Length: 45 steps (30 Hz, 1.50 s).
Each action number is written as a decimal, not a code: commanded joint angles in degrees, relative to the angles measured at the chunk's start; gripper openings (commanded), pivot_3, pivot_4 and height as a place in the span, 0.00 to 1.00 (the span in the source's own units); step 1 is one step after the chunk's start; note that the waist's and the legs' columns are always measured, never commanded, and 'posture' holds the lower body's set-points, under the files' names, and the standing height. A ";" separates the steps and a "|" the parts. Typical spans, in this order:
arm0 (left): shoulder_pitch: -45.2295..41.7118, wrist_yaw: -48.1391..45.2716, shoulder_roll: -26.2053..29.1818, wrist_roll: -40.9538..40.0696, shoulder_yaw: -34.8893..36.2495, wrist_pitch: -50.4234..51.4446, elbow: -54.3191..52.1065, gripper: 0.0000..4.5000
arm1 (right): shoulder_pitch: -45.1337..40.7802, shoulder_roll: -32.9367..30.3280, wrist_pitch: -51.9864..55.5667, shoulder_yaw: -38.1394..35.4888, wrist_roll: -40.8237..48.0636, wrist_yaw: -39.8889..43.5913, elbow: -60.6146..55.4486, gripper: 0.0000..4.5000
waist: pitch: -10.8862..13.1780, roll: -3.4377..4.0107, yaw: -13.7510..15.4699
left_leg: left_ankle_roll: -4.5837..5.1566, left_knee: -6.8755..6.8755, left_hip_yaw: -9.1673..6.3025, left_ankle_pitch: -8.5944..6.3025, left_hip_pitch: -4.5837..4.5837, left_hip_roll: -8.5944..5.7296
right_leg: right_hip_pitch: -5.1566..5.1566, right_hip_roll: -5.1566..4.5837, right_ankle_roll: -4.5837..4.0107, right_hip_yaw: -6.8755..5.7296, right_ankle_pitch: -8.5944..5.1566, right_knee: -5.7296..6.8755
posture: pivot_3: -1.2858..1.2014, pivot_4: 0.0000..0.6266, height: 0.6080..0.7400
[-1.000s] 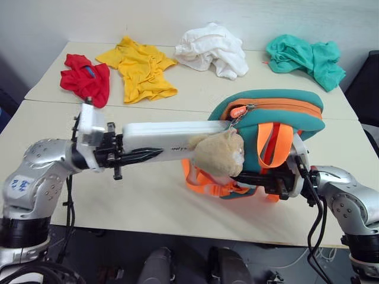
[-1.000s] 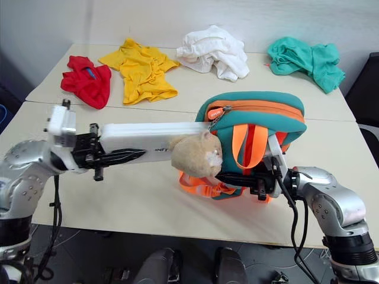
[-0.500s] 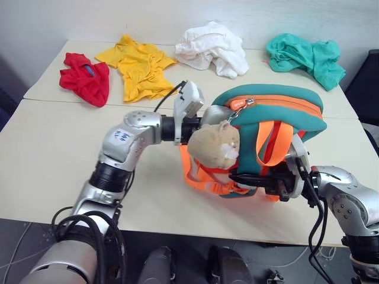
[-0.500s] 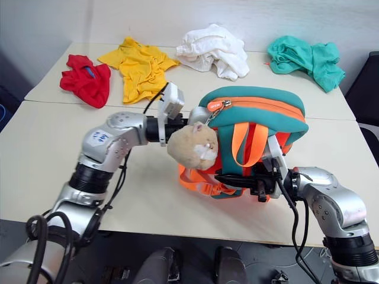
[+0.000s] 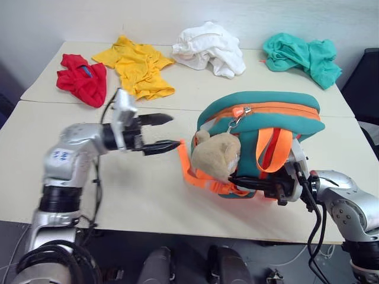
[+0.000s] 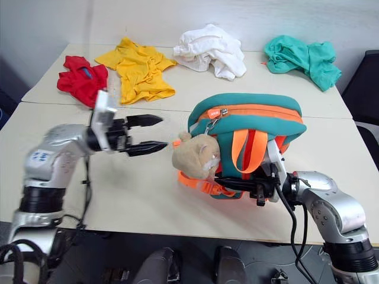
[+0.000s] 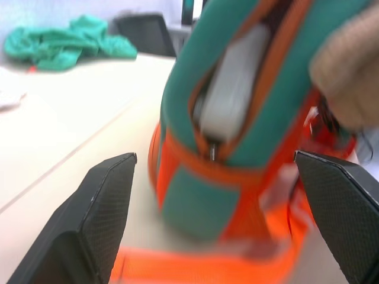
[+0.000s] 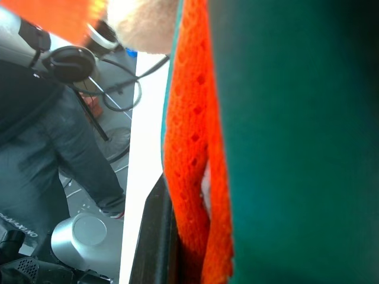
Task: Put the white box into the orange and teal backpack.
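Left gripper empty, white box apparently inside backpack opposite.

From my left wrist camera I see just a pale sliver of the white box through the open zipper of the orange and teal backpack; the rest is buried inside, and that view is smeared with motion blur. The right gripper sits tucked under the pack's straps, its fingers closed on the pack's edge. A person's legs are cut off at the frame edge.
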 commanded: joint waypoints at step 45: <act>3.07 17.38 0.29 5.20 -2.37 3.40 -3.35 0.26 | -3.00 2.45 -1.19 -0.03 -1.18 -3.61 2.89 0.02 | 0.00 0.00 -0.49 | -0.04 -0.01 -0.22 0.00 0.09 -0.01 | 0.22 0.02 -0.04 0.22 -0.02 -0.02 | 0.52 0.24 1.00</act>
